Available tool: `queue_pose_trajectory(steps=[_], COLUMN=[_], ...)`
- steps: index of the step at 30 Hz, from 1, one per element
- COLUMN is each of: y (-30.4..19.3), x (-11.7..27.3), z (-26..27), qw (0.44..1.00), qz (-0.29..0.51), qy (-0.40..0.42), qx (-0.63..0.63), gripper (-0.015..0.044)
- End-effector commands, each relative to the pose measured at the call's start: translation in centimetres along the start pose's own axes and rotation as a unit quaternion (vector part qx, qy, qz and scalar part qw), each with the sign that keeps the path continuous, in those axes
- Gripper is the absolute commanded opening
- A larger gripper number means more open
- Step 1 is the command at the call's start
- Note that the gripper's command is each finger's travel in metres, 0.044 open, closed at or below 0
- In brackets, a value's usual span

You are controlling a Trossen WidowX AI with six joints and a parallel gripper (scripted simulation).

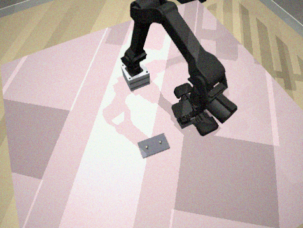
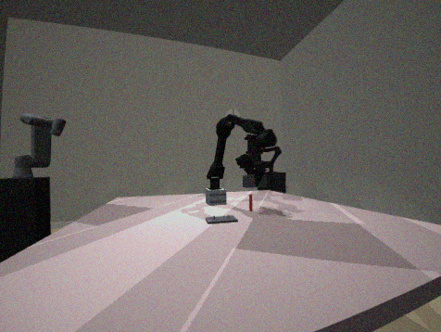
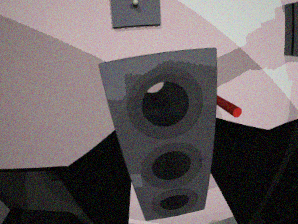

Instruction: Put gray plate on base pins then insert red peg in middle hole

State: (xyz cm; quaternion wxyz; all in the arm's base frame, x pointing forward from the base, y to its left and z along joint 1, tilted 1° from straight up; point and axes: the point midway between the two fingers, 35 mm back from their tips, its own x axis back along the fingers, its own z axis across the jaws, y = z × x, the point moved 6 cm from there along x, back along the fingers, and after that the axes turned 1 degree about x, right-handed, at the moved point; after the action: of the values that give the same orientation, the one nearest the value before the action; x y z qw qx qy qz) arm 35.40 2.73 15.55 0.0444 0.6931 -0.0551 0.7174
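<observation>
The gray plate (image 3: 117, 107) (image 2: 249, 181), with three holes in a row, is held between the fingers of my gripper (image 3: 158, 123) (image 2: 250, 173) (image 1: 188, 122), which is shut on it. In the exterior view the plate hangs in the air, higher than the red peg. The dark gray base (image 1: 154, 151) (image 2: 221, 220) (image 3: 135, 18) lies flat on the table, its two small pins pointing up; the plate is apart from it. The red peg (image 2: 250, 202) (image 3: 229, 106) stands upright on the table, below the plate in the exterior view. My arm hides it in the top view.
A robot mount (image 1: 139, 82) (image 2: 216, 197), gray and box-shaped, carries my arm on the table (image 1: 105, 197) behind the base. A second arm (image 2: 41, 144) stands on a black pedestal (image 2: 25, 213) at the far left. A black box (image 2: 274, 180) shows behind my gripper.
</observation>
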Motion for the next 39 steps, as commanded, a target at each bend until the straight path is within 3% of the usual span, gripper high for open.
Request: queue_pose_trajectory(steps=[1,39], y=[0.1,11.0], x=[0.3,-5.4], z=[0.1,0.4], qw=[1.000,1.000], qz=[0.002,-0.004], qy=[0.001,0.001], qx=[-0.002,-0.031], gripper=[0.0000,0.0000])
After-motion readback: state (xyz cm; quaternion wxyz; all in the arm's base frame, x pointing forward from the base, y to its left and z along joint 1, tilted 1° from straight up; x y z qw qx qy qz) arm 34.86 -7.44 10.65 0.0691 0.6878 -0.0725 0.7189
